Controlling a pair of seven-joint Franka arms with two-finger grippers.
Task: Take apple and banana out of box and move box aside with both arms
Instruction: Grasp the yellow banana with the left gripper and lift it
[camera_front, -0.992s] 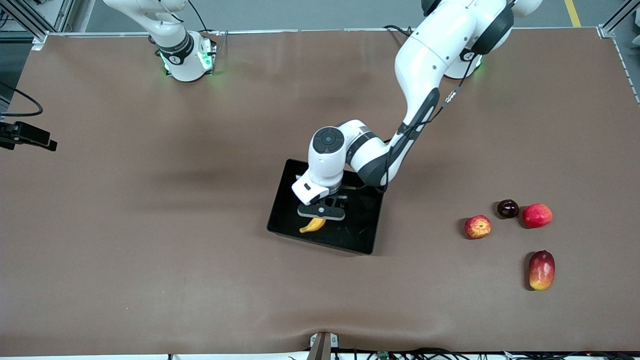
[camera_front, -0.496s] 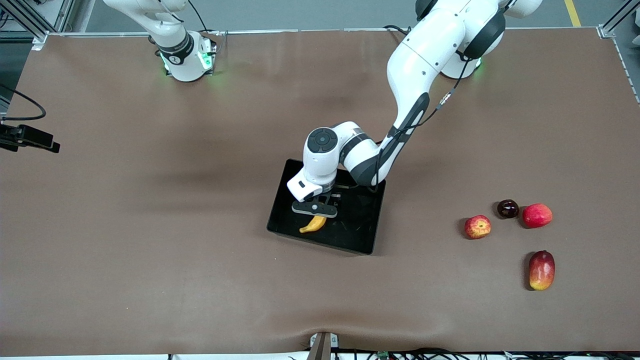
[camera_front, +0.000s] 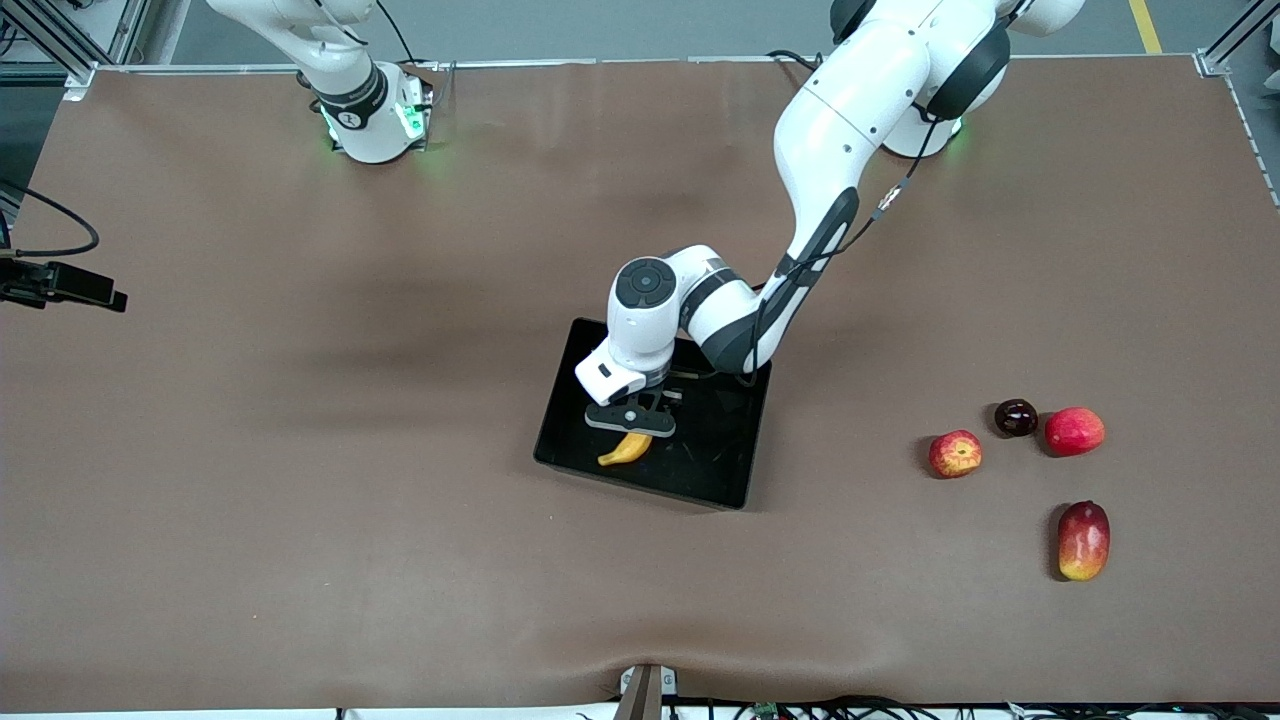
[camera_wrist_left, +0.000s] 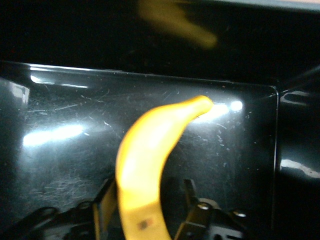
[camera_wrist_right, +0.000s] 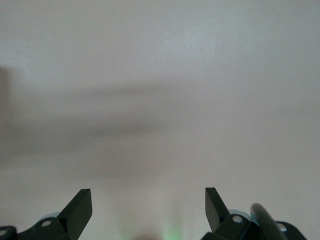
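The left gripper (camera_front: 632, 420) is down inside the black box (camera_front: 720, 470) at mid-tabletop, its fingers (camera_wrist_left: 106, 202) closing on the stem end of the banana (camera_front: 625, 449); the left wrist view shows the fruit between them but not yet pinched, still on the floor of the box. The banana lies toward the box wall nearest the front camera, its tip pointing at the corner toward the right arm's end. It looks light, smooth-skinned and stiff enough to hold its curve, but held so near one end it will likely want to swing or twist, and the glossy skin may slip; a hold closer to the middle of the curve would be steadier. The right gripper (camera_wrist_right: 148, 212) hangs with its fingers spread wide and holding nothing, over bare tabletop near the edge at the right arm's end, and that arm is slowly lowering and coming in over the table. The apple (camera_front: 955, 453) already sits out on the tabletop toward the left arm's end. By count: one banana, one box, one apple, one red-pink round fruit (camera_front: 1074, 431), one dark cherry-like fruit (camera_front: 1015, 417) between and just beside those two, and one mango-like fruit (camera_front: 1083, 540) nearer the front camera.
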